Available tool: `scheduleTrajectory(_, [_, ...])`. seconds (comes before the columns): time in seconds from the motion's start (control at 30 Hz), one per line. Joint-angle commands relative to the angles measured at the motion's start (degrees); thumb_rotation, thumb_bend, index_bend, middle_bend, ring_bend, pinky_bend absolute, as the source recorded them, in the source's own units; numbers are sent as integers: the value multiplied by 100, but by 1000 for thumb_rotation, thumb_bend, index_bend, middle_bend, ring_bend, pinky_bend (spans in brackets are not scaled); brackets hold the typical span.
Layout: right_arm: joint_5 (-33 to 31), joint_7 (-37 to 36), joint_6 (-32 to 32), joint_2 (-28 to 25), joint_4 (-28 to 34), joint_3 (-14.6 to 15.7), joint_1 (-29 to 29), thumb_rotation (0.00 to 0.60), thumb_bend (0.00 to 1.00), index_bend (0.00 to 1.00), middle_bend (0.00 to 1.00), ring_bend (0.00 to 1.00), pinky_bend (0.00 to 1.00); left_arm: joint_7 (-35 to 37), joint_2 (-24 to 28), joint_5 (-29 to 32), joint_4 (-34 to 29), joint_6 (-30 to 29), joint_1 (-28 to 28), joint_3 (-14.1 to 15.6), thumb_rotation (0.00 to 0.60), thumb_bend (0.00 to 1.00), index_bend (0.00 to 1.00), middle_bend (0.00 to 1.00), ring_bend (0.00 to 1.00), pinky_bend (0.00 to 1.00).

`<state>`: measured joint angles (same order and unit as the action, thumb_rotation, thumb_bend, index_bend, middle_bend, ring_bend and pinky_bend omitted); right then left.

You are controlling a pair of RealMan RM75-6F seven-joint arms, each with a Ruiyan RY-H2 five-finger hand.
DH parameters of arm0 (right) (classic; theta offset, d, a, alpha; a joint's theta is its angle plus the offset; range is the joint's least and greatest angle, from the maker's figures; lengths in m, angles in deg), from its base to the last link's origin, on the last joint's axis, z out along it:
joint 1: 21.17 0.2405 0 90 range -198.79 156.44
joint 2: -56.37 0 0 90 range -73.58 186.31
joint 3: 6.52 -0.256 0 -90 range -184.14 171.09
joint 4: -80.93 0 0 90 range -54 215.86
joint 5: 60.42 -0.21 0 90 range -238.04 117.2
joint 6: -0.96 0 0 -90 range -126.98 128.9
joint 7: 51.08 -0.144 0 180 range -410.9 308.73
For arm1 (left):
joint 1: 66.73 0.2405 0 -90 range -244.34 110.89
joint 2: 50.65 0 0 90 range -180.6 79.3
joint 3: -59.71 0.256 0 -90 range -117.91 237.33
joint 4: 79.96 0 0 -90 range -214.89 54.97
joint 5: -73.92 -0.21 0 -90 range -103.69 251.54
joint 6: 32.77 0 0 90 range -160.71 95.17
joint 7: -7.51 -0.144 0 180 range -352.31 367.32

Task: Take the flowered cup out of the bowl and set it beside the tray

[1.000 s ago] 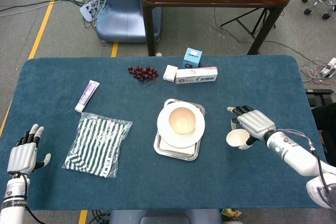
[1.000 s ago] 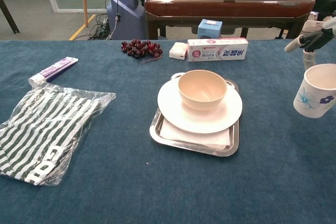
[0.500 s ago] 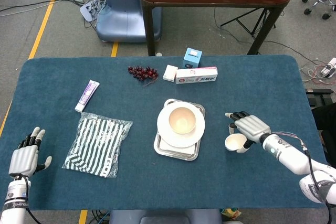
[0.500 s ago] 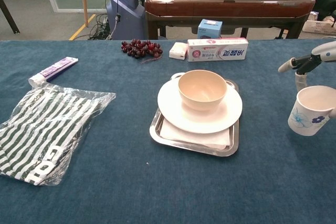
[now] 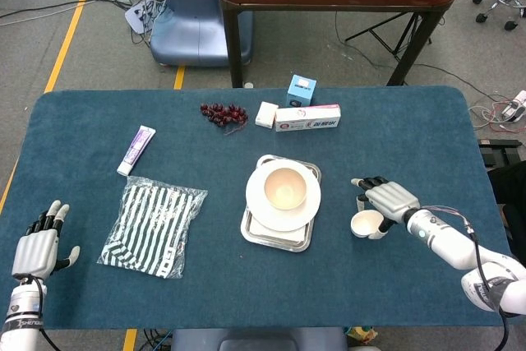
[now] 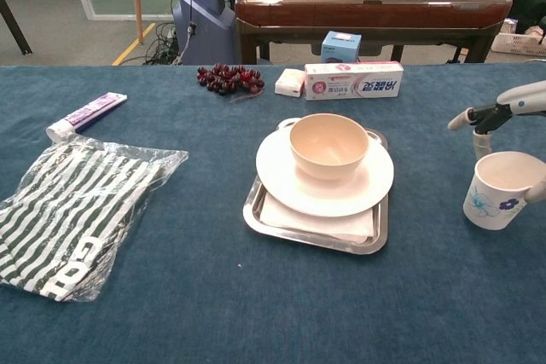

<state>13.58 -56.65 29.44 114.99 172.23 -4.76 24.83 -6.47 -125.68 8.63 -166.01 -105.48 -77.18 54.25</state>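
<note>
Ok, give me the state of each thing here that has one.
cup: upright, out of the bowl, right of the tray, held by the right hand
bowl: empty, upright on the plate
tray: under the plate
left hand: open, holding nothing
bag: lying flat

Right hand [image 5: 390,200] grips flowered cup [image 5: 366,223] at 3 o'clock of tray [image 5: 276,237], apart from it. Bowl [image 5: 285,188] sits on plate [image 5: 261,204] on tray. Left hand [image 5: 37,246], fingers spread, at table [image 5: 394,129] 8 o'clock corner
</note>
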Motion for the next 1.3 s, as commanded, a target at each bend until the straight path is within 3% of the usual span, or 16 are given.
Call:
scheduleTrajectory(0.03, [23,-44,-53,69,-77,-20,7,600,163,447,53,0,0,15,2,2,2,2,3,-2,600,305,0,0,0,124])
scheduleTrajectory(0.6, [117,-86,-142,211,-246,15,-62,600,152,440,35,0,0,40,39,-71,-39,-113,76,29,600,304,0,0,0,125])
scheduleTrajectory(0.67, [117,-86,-191,173,-225,34,-59,600,134,396,19,0,0,29,52,-76,-65,-133,81,23,600,304,0,0,0,125])
scheduleTrajectory(0.8, [101,-69,-277,107,-190,66,-50,600,97,162,0,0,0,-26,52,-59,-119,-155,79,9,600,304,0,0,0,125])
scheduleTrajectory(0.9, [94,-42,-301,78,-173,82,-53,600,81,60,0,0,0,-50,45,-37,-135,-134,72,7,600,305,0,0,0,125])
scheduleTrajectory(1.1, [144,-115,-318,-169,63,46,-46,600,64,0,0,0,0,-59,57,-17,-155,-148,74,-13,600,305,0,0,0,125])
scheduleTrajectory(1.3, [237,-41,-23,-883,694,63,-197,600,50,0,0,0,0,-109,135,-13,-284,-169,62,-39,600,305,0,0,0,125])
